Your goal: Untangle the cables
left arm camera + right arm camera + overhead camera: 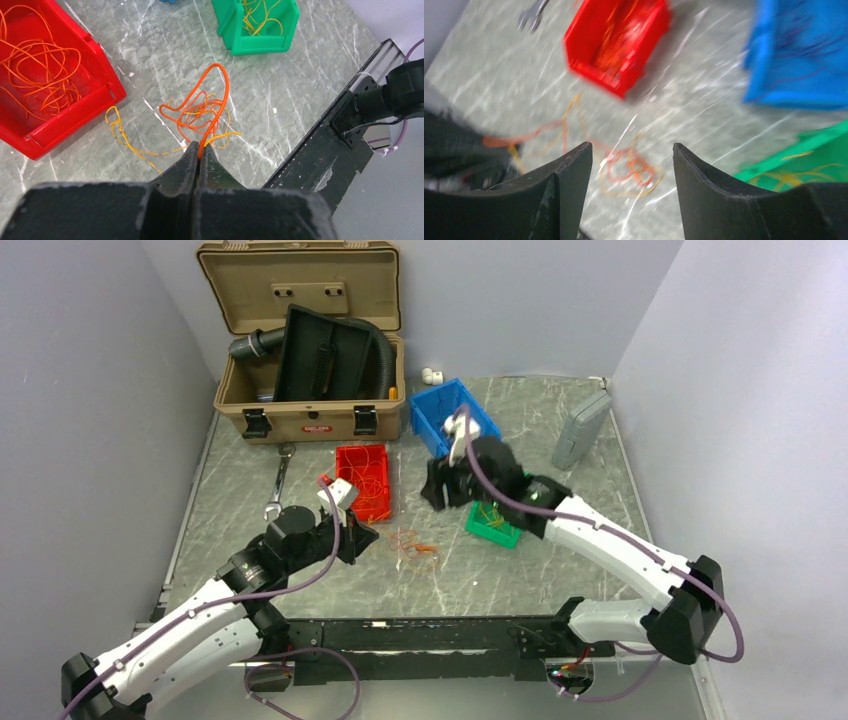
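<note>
A small tangle of thin orange and yellow cables lies on the grey table in front of the red bin. In the left wrist view the tangle has a tall orange loop, and a yellow strand trails to the left. My left gripper is shut on an orange strand at the tangle's near edge. My right gripper is open and empty, above the table beside the green bin, with the blurred tangle showing between its fingers.
The red bin holds loose orange wires and the green bin holds yellow ones. A blue bin, a tan case with a black hose, a wrench and a grey box stand further back.
</note>
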